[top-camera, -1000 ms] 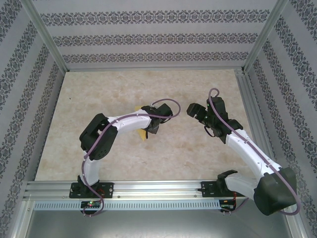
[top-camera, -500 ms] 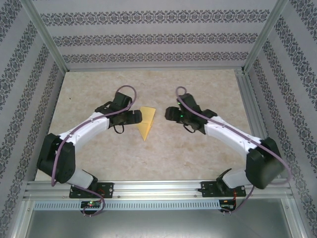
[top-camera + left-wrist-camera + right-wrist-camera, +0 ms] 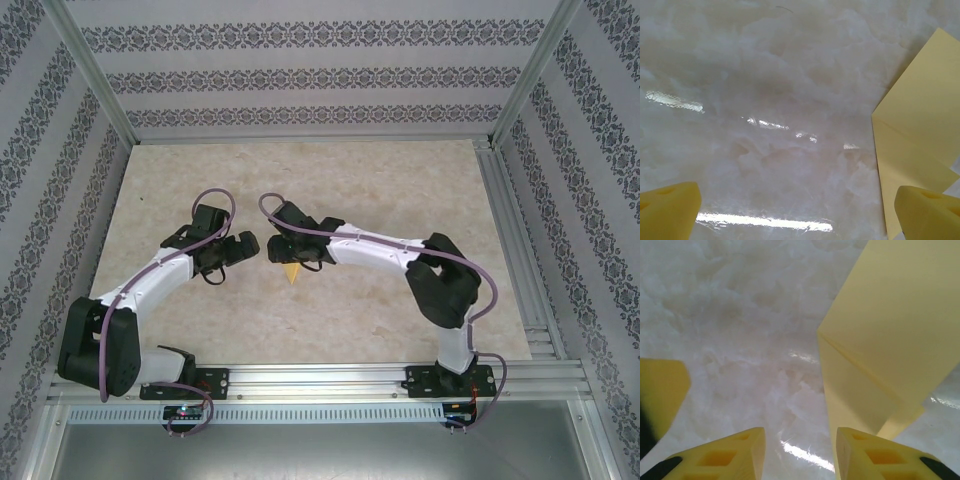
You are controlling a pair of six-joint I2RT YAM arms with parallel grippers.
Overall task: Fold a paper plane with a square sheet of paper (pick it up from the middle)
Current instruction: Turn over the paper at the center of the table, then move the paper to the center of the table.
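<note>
The paper plane (image 3: 292,273) is lying on the table (image 3: 400,190), near the middle. From above, its pointed tip is sticking out toward the arms, and the rest is hiding under the right gripper (image 3: 277,247). So I think its long way is running from near to far.

The right gripper is hanging right over the plane. Its fingers are a little way apart and holding nothing. In the right wrist view, one finger (image 3: 890,455) is sitting over the edge of the folded paper, beside the crease (image 3: 860,367).

The left gripper (image 3: 247,246) is waiting just beside, on the left. Its fingers are spread wide and empty, and the plane is lying off to its right.

The right arm is nearer, so I think it is better placed for grabbing the plane by the middle.
</note>
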